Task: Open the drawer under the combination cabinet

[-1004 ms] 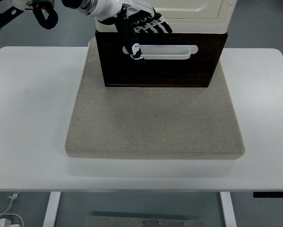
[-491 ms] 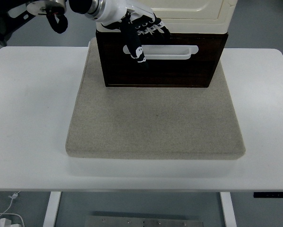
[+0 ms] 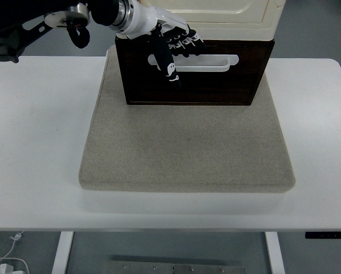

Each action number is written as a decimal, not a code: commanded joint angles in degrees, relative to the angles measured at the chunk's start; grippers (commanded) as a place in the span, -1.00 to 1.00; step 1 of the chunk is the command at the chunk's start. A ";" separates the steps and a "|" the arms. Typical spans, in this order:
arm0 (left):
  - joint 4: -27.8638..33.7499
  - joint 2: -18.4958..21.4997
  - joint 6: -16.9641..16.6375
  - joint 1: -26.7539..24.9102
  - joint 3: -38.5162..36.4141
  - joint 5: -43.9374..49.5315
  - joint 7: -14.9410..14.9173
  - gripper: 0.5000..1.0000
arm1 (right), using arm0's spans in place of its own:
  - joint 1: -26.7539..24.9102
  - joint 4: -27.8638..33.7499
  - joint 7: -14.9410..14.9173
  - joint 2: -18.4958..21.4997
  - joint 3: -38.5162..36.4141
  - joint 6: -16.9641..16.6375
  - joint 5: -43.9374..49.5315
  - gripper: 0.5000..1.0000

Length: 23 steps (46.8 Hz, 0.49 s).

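The combination cabinet has a cream upper body (image 3: 227, 17) and, under it, a dark brown drawer (image 3: 216, 83) with a long white handle (image 3: 207, 63). The drawer front sits flush under the cabinet. My left hand (image 3: 173, 48) reaches in from the upper left to the handle's left end. Its fingers (image 3: 185, 39) are loosely bent against the drawer's top edge, and the thumb (image 3: 169, 67) hangs down across the handle. The hand is open, with nothing closed in it. My right arm does not show.
The cabinet stands at the back of a beige mat (image 3: 187, 148) on the white table (image 3: 33, 142). My left forearm (image 3: 73, 17) crosses the top left corner. A cable and plug (image 3: 8, 260) lie on the floor at the bottom left.
My left arm has pushed further right into view and the hand has sunk a little, its fingers bending from spread to loosely curled at the handle's left end. The drawer has not moved.
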<state>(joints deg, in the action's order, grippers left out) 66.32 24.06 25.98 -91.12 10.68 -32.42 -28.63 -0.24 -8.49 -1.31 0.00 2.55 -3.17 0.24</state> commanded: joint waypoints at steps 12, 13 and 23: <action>-0.31 -0.24 -1.29 -0.11 -2.33 -0.01 0.16 1.00 | -0.02 -0.12 -0.09 0.00 0.00 -0.08 0.02 0.71; -0.31 -0.24 -1.37 -0.20 -2.33 -0.01 0.16 1.00 | -0.02 -0.12 -0.09 0.00 0.00 -0.08 0.02 0.71; -0.57 -1.12 -1.99 0.06 -2.42 -0.10 0.25 1.00 | -0.02 -0.12 -0.18 0.00 0.00 -0.08 0.02 0.71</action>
<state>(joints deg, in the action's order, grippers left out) 65.97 23.48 24.12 -91.31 8.26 -32.43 -28.44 -0.27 -8.62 -1.45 0.00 2.55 -3.26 0.26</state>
